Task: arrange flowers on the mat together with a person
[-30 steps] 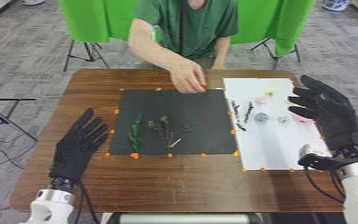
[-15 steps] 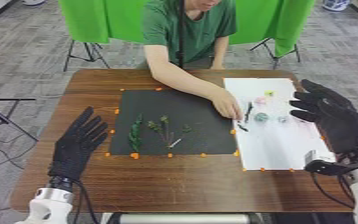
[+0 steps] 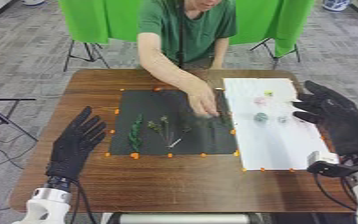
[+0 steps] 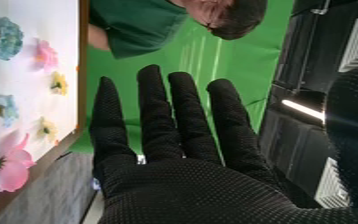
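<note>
My left hand (image 3: 76,142) is open over the table's left side, beside the black mat (image 3: 149,102). My right hand (image 3: 334,112) stands open over the white sheet's right edge; in the right wrist view the right hand (image 4: 189,182) has straight fingers. A person's hand (image 3: 202,104) is over the mat's right part, at dark green sprigs near the mat's edge. On the mat lie a leafy green stem (image 3: 135,134) and thin sprigs (image 3: 167,131). The white sheet (image 3: 278,145) bears a blue-green flower (image 3: 261,118); the right wrist view shows a pink flower (image 4: 14,165) and a yellow flower (image 4: 58,82).
The brown table (image 3: 184,190) extends in front of the mat, with orange marks along the mat's and sheet's edges. A green cloth (image 3: 273,25) hangs behind the person. A black stand (image 3: 7,117) is on the floor at the left.
The person's hand went from the mat's far edge to the dark sprigs on the white sheet, then back over the mat; those sprigs have left the sheet. My hands have hardly moved.
</note>
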`<state>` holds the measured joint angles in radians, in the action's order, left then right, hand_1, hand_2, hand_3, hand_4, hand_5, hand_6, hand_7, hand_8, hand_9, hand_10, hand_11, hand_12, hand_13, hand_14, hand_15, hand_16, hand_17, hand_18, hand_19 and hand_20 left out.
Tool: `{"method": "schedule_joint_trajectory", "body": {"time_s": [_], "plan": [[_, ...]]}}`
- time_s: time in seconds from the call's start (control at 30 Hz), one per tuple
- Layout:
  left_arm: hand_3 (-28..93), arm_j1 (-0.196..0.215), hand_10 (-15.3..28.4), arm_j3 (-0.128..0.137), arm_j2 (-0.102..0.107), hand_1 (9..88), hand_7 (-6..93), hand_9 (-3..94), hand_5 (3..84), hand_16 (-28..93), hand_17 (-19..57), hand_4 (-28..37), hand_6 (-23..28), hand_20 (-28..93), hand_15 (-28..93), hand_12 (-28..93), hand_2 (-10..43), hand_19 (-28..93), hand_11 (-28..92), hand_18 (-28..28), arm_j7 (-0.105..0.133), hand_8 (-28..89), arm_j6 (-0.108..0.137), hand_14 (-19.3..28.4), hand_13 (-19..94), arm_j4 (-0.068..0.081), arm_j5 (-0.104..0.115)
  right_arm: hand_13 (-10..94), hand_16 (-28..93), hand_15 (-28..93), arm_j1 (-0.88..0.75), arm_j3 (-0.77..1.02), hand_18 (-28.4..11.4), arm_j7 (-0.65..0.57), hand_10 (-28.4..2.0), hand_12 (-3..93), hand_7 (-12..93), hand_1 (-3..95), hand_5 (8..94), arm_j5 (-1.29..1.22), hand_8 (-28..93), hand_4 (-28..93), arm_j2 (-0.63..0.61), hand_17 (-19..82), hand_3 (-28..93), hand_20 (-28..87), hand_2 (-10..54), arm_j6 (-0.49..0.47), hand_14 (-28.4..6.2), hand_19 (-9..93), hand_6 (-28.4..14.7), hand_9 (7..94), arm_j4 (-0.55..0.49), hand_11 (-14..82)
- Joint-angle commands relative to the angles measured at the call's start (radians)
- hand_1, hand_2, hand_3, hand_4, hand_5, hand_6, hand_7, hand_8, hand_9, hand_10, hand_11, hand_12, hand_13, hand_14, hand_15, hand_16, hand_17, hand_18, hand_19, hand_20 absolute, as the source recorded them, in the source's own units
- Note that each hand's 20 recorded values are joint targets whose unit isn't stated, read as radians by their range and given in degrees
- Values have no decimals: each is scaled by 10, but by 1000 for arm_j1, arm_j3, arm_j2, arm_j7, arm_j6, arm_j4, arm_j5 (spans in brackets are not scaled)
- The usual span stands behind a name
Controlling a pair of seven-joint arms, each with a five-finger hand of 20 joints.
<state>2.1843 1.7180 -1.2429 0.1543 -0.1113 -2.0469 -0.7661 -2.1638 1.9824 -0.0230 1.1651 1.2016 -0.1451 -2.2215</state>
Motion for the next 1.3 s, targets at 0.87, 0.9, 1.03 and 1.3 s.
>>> {"method": "schedule_joint_trajectory", "body": {"time_s": [0.87,0.9,1.03,1.3], "plan": [[716,19,110,-4,-30,272,144,254,286,32,-120,-250,15,87,184,144,27,430,130,218,-8,-88,12,141,204,-1,0,313,281,192,101,-199,-227,-33,-147,214,132,146,325,20,-85,-240,-88,37,798,244,-14,168,-127,430,-55,363,35,99],[716,17,111,-2,-31,272,144,254,287,32,-120,-250,15,87,184,144,27,430,130,218,-11,-88,10,141,205,0,0,314,282,193,102,-203,-227,-32,-146,214,132,147,325,19,-85,-239,-93,37,798,245,-14,171,-127,431,-55,364,36,99],[716,15,110,-3,-25,272,145,254,287,32,-120,-250,15,87,184,144,27,431,131,218,-9,-89,8,141,205,2,1,316,280,194,104,-204,-227,-30,-146,213,133,148,326,24,-84,-239,-96,38,799,245,-16,162,-127,432,-55,366,40,100],[716,6,110,-1,-22,272,144,254,287,32,-120,-250,15,87,184,145,26,431,132,218,-15,-89,1,141,205,7,0,346,270,216,92,-185,-228,-19,-146,212,141,153,334,44,-89,-239,-92,59,800,261,-17,124,-132,466,-55,380,40,112]]}}
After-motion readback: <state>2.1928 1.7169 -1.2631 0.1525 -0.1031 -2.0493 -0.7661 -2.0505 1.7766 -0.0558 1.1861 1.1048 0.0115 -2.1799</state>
